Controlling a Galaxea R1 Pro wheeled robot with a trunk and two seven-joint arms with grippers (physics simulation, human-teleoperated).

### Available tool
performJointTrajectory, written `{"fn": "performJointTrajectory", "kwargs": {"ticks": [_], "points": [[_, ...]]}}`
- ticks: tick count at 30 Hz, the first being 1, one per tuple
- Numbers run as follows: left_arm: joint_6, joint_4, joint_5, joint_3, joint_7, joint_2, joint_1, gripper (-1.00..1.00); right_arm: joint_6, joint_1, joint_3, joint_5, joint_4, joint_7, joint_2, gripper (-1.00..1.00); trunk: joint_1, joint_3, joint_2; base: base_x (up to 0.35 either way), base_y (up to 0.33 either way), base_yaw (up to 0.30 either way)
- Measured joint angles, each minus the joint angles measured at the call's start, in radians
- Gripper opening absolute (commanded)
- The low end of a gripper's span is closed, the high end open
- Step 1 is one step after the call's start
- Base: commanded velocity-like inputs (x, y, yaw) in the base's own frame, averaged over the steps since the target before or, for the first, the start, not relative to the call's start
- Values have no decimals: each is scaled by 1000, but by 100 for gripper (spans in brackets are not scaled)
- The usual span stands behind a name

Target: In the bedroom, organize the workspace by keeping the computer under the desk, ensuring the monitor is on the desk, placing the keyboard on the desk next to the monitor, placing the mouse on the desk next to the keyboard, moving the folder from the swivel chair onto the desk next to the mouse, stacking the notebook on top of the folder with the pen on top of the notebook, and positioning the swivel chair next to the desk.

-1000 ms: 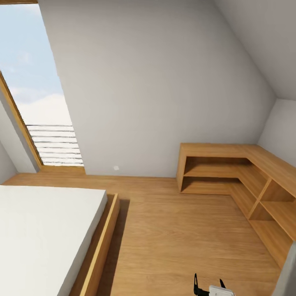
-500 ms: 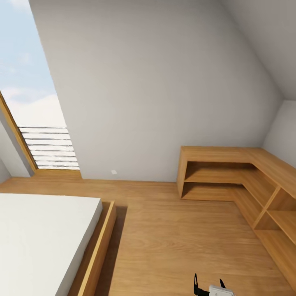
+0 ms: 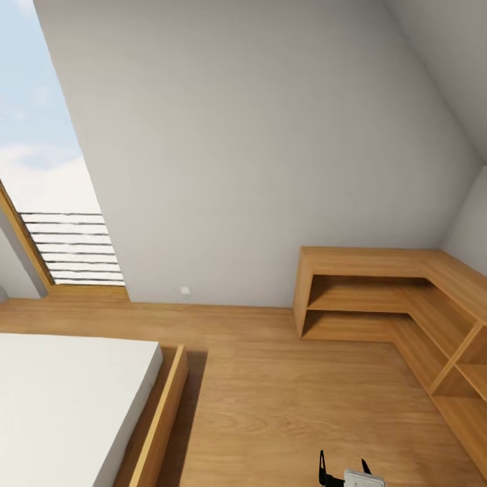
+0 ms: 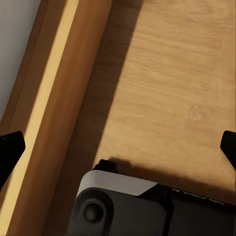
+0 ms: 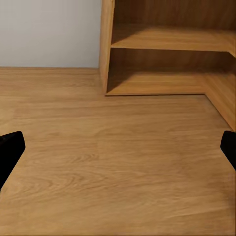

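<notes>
Wooden L-shaped shelf [image 3: 379, 297] meets plank floor [image 3: 284, 392], white mattress [image 3: 61, 399].

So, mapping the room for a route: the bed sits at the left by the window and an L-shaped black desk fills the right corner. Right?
Not quite. The bed is at the left by the window, but the right corner holds an L-shaped light-wood shelf unit, not a black desk, as the head view shows.

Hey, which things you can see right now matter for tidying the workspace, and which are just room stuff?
Job things: none of the desk items in sight; both pincers open, holding nothing.

Just room stuff: bed, corner shelf unit, window, wood floor.
</notes>
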Motion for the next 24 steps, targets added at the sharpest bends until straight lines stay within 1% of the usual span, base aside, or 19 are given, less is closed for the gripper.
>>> {"fn": "performJointTrajectory", "kwargs": {"ticks": [24], "points": [[0, 0, 0, 0, 0, 0, 0, 100, 1, 0, 0, 0, 0, 0, 1, 100, 0, 0, 0, 321, 0, 0]]}}
